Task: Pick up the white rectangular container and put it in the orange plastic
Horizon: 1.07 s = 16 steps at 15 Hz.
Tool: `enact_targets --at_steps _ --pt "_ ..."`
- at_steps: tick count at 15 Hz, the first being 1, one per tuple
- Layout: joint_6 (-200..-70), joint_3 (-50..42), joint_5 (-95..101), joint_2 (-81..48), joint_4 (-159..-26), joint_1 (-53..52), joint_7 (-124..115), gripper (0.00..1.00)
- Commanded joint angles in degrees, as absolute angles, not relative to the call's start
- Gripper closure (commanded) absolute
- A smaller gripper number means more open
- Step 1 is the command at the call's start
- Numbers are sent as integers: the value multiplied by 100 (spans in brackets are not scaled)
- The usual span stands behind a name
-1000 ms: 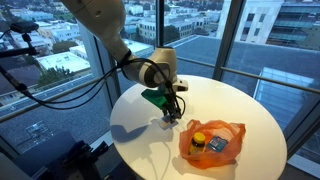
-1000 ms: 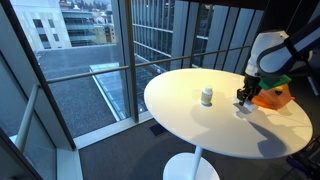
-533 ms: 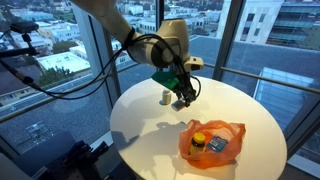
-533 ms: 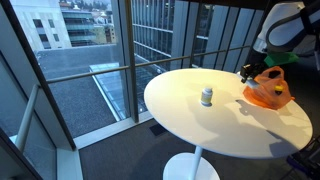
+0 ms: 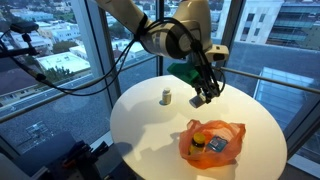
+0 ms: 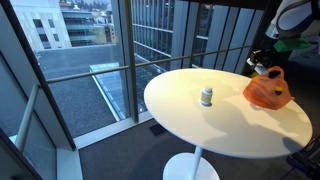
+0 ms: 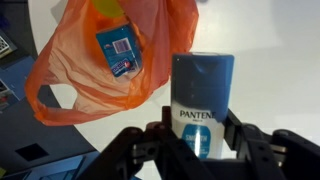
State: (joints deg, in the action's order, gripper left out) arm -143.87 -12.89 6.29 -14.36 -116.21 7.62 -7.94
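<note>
My gripper (image 5: 203,97) is shut on the white rectangular container (image 7: 202,95) with a blue-and-white Pantene label. It holds it in the air above the round white table (image 5: 135,135), behind the orange plastic bag (image 5: 212,143). In the wrist view the crinkled orange bag (image 7: 75,75) lies up and left of the held container, with a blue packet (image 7: 120,50) and something yellow inside. In an exterior view the gripper (image 6: 258,65) hangs just above the bag (image 6: 268,90).
A small upright white cylindrical bottle (image 5: 166,96) stands on the table, left of the gripper; it also shows near the table's middle (image 6: 206,96). Glass walls and railings surround the table. The table edge (image 6: 190,135) drops to the floor.
The gripper has risen from the tabletop with the container in it and moved across the table, away from the bottle, to above the far side of the bag.
</note>
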Motion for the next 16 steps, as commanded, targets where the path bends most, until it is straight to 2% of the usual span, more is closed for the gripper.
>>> enact_targets --at_steps 1,16 --pt "-14217 -1402 643 -1580 -11253 936 -938 75" --pt "-14461 -1858 782 -2178 -11044 1284 -951 75"
